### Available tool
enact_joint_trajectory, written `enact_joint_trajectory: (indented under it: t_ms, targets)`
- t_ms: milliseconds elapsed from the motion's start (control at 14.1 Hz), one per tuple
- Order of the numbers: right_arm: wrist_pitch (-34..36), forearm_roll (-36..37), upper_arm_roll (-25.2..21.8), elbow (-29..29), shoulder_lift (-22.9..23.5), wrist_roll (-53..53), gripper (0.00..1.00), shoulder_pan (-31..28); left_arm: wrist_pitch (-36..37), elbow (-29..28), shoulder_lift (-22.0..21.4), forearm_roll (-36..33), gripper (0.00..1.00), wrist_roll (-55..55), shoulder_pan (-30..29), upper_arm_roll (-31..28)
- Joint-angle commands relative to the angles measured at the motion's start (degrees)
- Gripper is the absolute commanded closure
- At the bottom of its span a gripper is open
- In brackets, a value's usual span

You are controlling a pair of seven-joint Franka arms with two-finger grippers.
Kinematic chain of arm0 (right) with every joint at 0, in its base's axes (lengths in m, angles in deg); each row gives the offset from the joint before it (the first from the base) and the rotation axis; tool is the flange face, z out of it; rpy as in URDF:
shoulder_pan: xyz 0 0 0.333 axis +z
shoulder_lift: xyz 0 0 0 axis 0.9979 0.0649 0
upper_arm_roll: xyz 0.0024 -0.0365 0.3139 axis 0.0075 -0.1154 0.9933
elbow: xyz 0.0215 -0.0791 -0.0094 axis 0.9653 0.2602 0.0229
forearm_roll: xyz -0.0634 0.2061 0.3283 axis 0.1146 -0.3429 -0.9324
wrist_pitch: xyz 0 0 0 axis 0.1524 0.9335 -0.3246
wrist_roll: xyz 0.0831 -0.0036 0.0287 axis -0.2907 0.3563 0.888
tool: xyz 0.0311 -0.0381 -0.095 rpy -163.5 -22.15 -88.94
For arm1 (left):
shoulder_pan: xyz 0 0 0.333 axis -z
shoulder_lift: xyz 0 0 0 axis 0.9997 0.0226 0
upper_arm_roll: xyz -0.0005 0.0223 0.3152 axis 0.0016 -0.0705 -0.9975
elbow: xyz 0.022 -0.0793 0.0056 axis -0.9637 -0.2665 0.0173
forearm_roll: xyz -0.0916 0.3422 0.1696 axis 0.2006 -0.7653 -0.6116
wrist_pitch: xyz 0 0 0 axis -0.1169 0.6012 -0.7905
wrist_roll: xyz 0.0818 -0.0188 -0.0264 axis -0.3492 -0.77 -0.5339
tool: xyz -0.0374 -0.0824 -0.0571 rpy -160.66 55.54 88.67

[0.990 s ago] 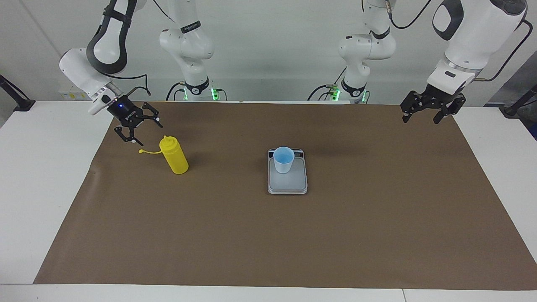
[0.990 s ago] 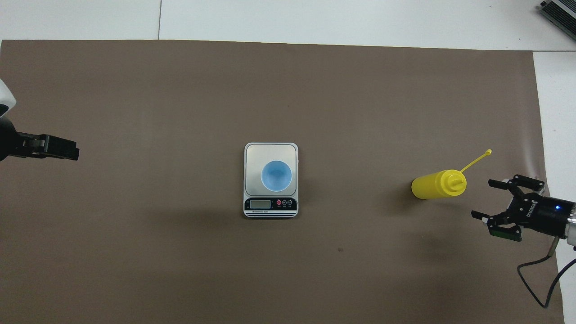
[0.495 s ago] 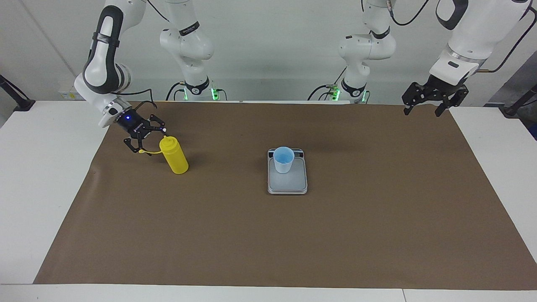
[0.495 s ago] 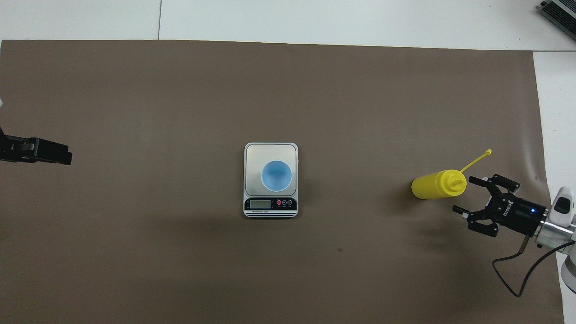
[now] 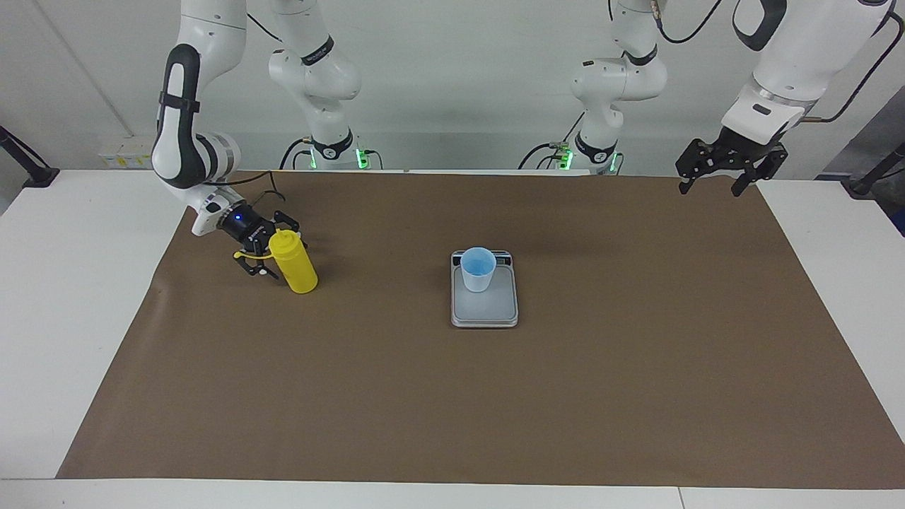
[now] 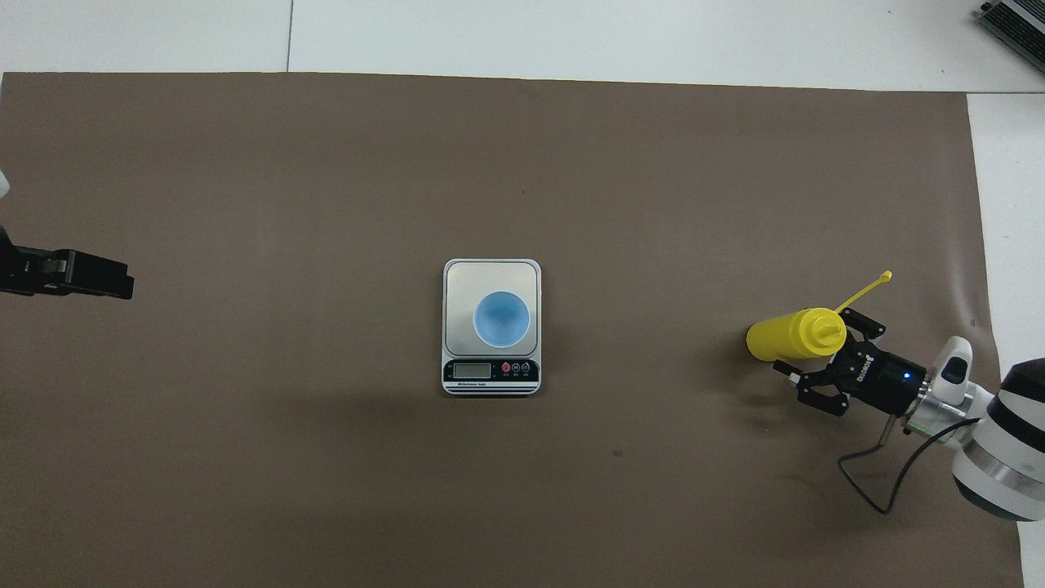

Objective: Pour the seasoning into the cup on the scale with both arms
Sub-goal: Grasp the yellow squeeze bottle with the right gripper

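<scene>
The yellow seasoning bottle (image 5: pixel 295 265) (image 6: pixel 788 338) stands upright on the brown mat toward the right arm's end of the table. Its cap strap (image 6: pixel 865 291) sticks out sideways. My right gripper (image 5: pixel 271 253) (image 6: pixel 820 359) is low at the bottle, open, with one finger on each side of its upper body. The pale blue cup (image 5: pixel 479 268) (image 6: pixel 501 318) stands on the silver-grey scale (image 5: pixel 485 311) (image 6: pixel 490 273) at the middle of the mat. My left gripper (image 5: pixel 710 185) (image 6: pixel 82 276) hangs open and empty over the mat's edge at the left arm's end, and that arm waits.
The brown mat (image 5: pixel 452 396) covers most of the white table (image 5: pixel 71 283). The scale's display strip (image 6: pixel 491 371) faces the robots. The two arm bases (image 5: pixel 332 152) stand at the robots' edge of the table. A grey device (image 6: pixel 1016 24) lies at a corner of the table.
My right gripper has come down and moved in on the bottle, so its open fingers now straddle it. The left gripper has hardly moved. Bottle, cup and scale have not moved.
</scene>
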State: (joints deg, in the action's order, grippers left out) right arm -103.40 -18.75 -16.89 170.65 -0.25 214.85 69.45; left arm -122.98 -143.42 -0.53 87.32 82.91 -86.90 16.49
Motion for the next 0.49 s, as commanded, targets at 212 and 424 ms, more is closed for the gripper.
enact_joint_trajectory:
  t_ms: [212,424]
  targets:
    - [1.0,-2.5,0.4,-3.6,3.3,1.5,0.0,1.2,1.5,0.4,-1.4,0.0,0.0,-1.3,-0.8,0.6]
    - [1.1,-3.6,0.7,-3.8,3.3,1.4,0.0,2.5,1.1,0.0,-1.6,0.0,0.0,-1.5,-1.0,0.6]
